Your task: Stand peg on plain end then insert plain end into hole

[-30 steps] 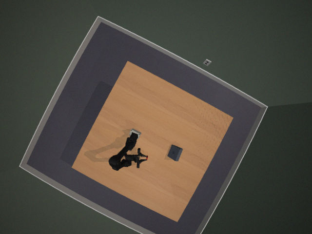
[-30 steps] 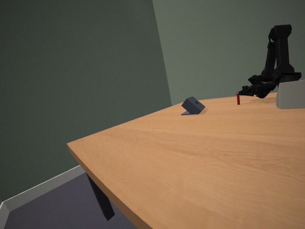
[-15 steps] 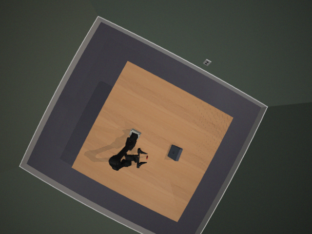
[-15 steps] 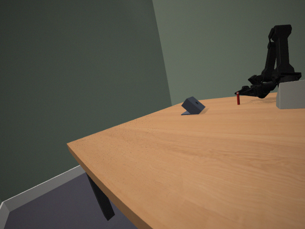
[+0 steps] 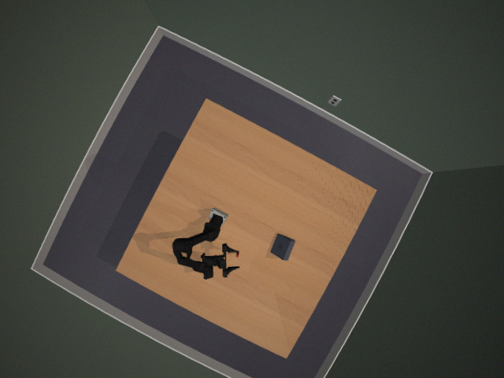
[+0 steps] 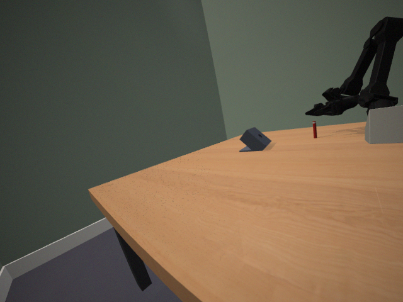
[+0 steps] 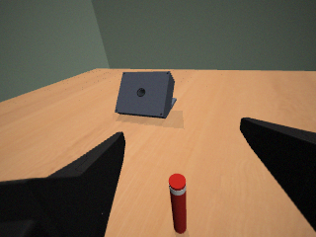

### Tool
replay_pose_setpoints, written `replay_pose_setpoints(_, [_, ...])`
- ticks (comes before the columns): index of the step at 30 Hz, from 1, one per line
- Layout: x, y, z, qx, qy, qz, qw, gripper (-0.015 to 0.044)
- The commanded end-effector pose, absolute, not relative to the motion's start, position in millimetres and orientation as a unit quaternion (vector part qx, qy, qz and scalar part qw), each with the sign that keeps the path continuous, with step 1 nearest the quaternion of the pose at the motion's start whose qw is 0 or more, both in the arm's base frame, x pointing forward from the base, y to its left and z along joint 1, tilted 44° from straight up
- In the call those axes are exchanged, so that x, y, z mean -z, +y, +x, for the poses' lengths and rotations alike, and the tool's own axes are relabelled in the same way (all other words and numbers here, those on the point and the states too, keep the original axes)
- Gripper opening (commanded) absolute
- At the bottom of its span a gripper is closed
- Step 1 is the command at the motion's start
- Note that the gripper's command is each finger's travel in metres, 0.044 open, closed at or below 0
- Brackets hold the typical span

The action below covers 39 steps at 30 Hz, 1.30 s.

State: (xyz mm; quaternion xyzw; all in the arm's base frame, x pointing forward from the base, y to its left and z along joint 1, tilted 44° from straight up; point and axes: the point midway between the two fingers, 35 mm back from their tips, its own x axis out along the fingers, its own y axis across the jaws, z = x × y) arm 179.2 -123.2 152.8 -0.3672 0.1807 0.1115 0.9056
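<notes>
The red peg point(image 5: 237, 255) point(image 6: 314, 130) point(image 7: 179, 214) stands upright on the table, its white-banded end up. The blue-grey sloped panel point(image 5: 286, 245) point(image 6: 250, 140) point(image 7: 155, 101) stands beyond it, with one round hole point(image 6: 260, 135) point(image 7: 141, 92) in its face, and nothing shows in the hole. My gripper point(image 5: 238, 261) point(image 7: 181, 129) is wide open and empty. In the exterior view its fingers are higher than the peg's top and apart from it. In the wrist view the peg shows low in the picture, between the two fingers' sides.
The wooden table point(image 5: 252, 162) point(image 6: 260, 201) point(image 7: 247, 94) carries the panel, the peg and the arm's pale base block point(image 5: 223, 212) point(image 6: 385, 124). A thin foot plate point(image 6: 244, 150) sticks out behind the panel. The table's far edge lies beyond the panel in the wrist view.
</notes>
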Motion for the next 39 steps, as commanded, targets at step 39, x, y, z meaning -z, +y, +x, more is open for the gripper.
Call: replay_pose_setpoints(39, [-168.9, -66.6, 184.0, -0.057, 0.468, -0.148, 0.87, 0.044])
